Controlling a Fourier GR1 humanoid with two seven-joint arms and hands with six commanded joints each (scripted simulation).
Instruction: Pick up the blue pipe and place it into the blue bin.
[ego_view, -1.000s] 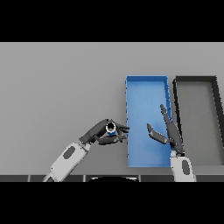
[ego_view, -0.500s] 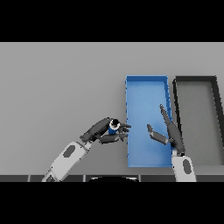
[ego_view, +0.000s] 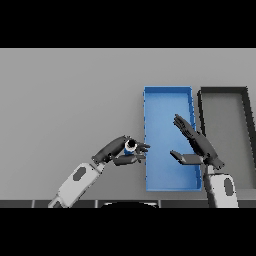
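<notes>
The left hand (ego_view: 121, 152) sits low in the frame, a little left of centre, with its fingers and thumb curled round the blue pipe (ego_view: 130, 146). The pipe shows as a small blue cylinder with a dark opening at its end, poking up between the fingers, and it looks lifted off the grey table (ego_view: 65, 100) rather than resting on it, though the head view does not make the height plain. The fingertips reach toward the left wall of the blue bin (ego_view: 168, 95), which stands upright in the frame just right of centre; the pipe is just beside that wall but not yet over the bin's floor. The right hand (ego_view: 197, 147) hovers over the lower right part of the blue bin with fingers straight and spread, thumb out to the left, holding nothing. To the right of the blue bin, near the frame's right edge, lies a dark bin (ego_view: 223, 92) of similar shape. By the look of things the pick-up is done and the carrying step is in hand. The next move would call for the left hand to travel rightward past the bin's near wall until the pipe is above the blue floor, staying clear of the rim and the waiting right hand, and then to loosen its fingers.
</notes>
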